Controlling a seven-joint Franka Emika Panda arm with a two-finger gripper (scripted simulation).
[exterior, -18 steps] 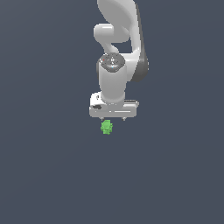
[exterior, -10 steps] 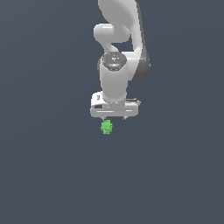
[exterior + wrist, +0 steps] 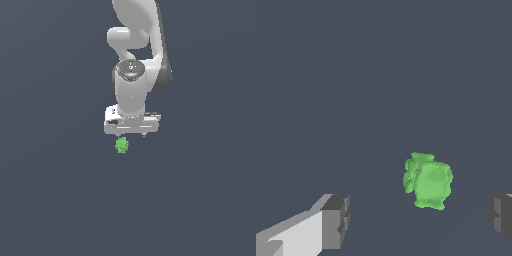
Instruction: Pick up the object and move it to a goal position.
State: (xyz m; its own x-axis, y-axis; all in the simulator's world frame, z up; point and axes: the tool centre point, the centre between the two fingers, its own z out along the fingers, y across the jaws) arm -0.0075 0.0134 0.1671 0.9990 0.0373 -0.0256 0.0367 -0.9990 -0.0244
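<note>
No writing or brand mark can be read anywhere. The gripper [image 3: 131, 135] hangs spread wide, holding nothing. The green object [image 3: 428, 181] lies just below it, between its 2 fingers [image 3: 335, 221] without touching either, nearer the gripper's end toward the exterior view's left.

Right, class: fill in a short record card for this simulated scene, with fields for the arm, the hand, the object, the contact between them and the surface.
arm: white Franka arm, pointing down
hand: hand, fingers wide apart, open
object: small lumpy bright green object, lying between the finger lines, nearer one finger than the other
contact: none; both fingers clear of the object
surface: plain dark grey floor
task stage: object not yet grasped
</note>
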